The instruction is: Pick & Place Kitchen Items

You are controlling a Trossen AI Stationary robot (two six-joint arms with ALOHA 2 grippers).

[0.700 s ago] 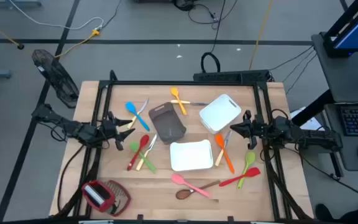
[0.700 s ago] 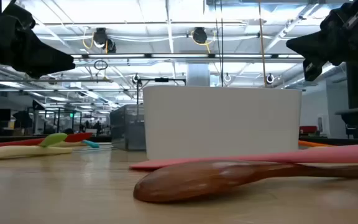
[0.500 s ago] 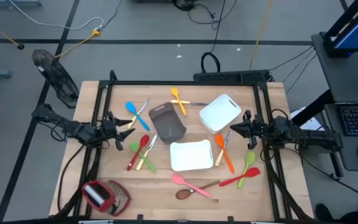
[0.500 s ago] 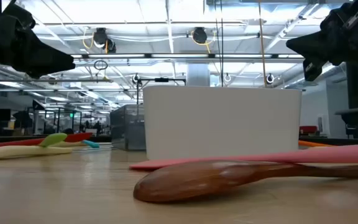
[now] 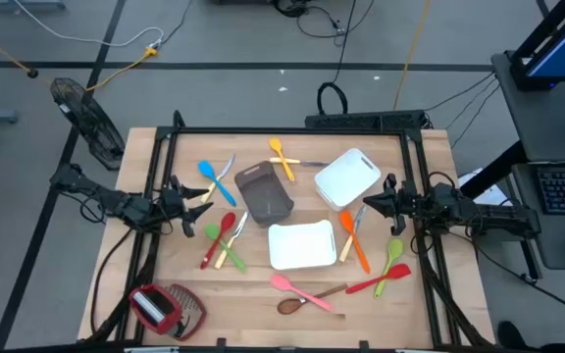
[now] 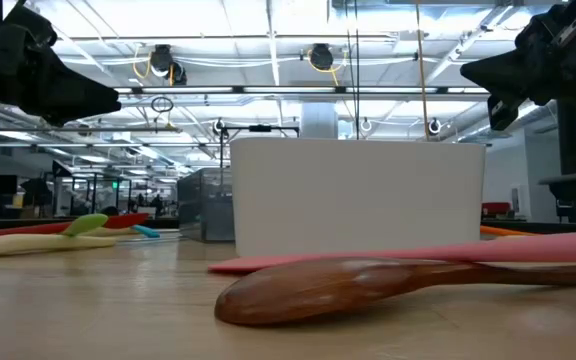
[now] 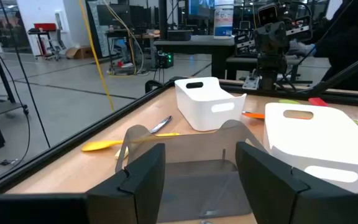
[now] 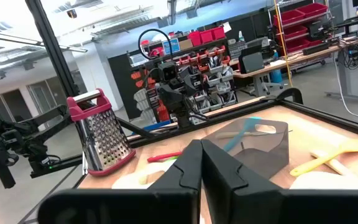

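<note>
Coloured plastic utensils lie flat about the wooden table [image 5: 253,294]: a blue spoon [image 5: 215,179] and yellow spoon [image 5: 282,157] far, red [image 5: 216,238] and green ones at left, orange [image 5: 354,238], green [image 5: 393,257] and red [image 5: 378,282] ones at right, a pink spatula [image 5: 302,289] and a brown wooden spoon [image 6: 368,285] near. My left gripper [image 5: 186,203] hovers open and empty at the left edge, level with the table. My right gripper [image 5: 369,203] hovers shut at the right edge, touching nothing.
A grey bin [image 5: 264,193] stands to the left of two white trays: one [image 5: 347,177] far right, one [image 5: 301,244] at the middle. A red-handled mesh grater [image 5: 165,309] lies at the near left corner. Black frame rails [image 5: 292,128] run along the table's edges.
</note>
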